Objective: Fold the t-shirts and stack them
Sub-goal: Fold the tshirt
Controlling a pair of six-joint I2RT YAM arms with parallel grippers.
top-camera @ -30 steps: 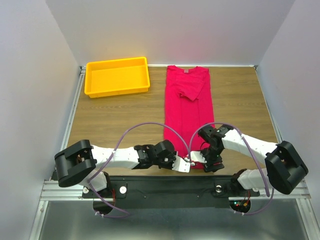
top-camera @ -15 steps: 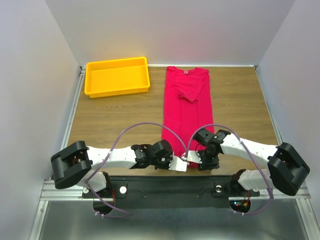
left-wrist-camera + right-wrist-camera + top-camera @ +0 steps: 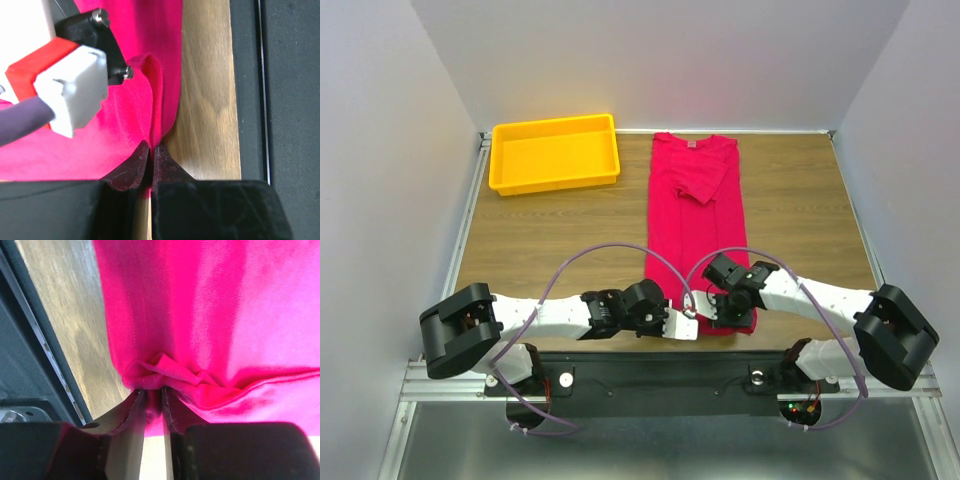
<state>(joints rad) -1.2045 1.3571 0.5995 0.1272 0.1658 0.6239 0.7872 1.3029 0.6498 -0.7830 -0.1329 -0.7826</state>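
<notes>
One t-shirt [image 3: 695,215], one yellow tray [image 3: 560,181]; left end effector [image 3: 151,149], right end effector [image 3: 153,391] both clenched on t-shirt hem.

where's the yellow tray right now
In the top view the yellow tray sits at the far left corner of the table, apart from and left of the collar end of the t-shirt.

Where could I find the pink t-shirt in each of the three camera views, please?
Top external: the t-shirt lies as a long strip right of centre, far edge to near edge.
Left wrist: upper left, its edge pinched in the left hand.
Right wrist: top and right, bunched in the right hand.
Shared landmark: the wooden table beside its near end.
</notes>
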